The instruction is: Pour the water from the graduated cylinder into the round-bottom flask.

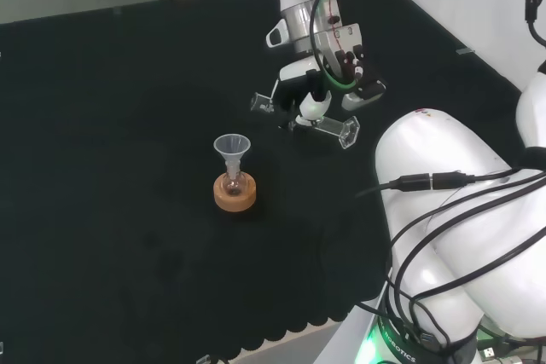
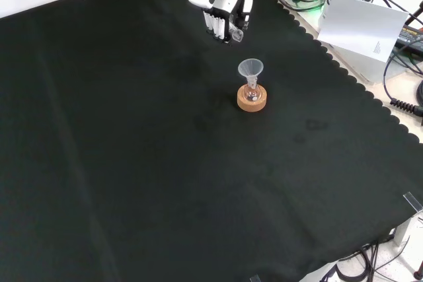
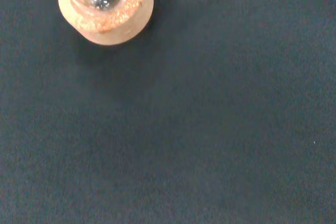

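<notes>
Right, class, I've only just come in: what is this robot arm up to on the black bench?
The hand holds a clear graduated cylinder lying nearly level above the black cloth. In the head view it sits up and to the right of a small round-bottom flask, which rests on a cork ring with a clear funnel in its neck. The cylinder's mouth is not over the funnel, so no pouring shows.

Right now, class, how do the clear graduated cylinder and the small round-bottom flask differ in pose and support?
The clear graduated cylinder lies nearly level in the hand, lifted off the black cloth; the small round-bottom flask stands upright. The cylinder has nothing on it; the flask sits in a cork ring with a funnel on top. Both are clear.
</notes>
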Controlling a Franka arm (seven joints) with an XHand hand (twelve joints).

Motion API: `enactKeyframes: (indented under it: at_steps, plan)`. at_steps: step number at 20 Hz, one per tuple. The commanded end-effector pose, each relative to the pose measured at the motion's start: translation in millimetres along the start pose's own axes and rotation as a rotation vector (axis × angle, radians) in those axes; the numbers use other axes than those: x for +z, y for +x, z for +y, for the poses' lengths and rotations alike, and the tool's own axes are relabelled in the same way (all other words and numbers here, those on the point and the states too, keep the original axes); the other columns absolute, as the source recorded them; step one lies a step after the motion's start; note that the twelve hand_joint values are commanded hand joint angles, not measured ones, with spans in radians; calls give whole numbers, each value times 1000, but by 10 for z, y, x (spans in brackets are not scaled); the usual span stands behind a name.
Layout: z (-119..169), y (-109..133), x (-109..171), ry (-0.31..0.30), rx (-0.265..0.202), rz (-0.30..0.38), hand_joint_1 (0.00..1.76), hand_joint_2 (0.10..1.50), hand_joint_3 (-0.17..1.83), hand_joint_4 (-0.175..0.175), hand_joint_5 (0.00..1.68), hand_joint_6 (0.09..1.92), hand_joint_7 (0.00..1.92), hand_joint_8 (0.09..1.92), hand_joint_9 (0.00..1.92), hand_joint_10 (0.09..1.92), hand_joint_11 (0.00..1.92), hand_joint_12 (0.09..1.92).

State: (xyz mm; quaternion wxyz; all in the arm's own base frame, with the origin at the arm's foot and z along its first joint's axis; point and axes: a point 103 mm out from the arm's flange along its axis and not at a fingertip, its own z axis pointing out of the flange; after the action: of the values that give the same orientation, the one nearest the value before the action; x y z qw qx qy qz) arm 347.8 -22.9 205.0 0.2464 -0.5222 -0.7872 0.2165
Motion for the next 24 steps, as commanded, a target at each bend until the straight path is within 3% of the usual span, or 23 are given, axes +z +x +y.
enactKeyframes:
  at_steps: [1, 14, 24]
  plan:
    - [-15, 65, 28, 68, 22, -64, 1331, 1231, -17, -76, 853, 905, 768, 1368, 1159, 477, 1040, 882]
    - [2, 226, 51, 171, 47, -189, 1331, 1229, -14, -74, 848, 907, 769, 1365, 1158, 488, 1042, 880]
    - [105, 297, -9, 223, 82, -237, 1331, 1228, -13, -74, 846, 908, 770, 1364, 1157, 495, 1046, 878]
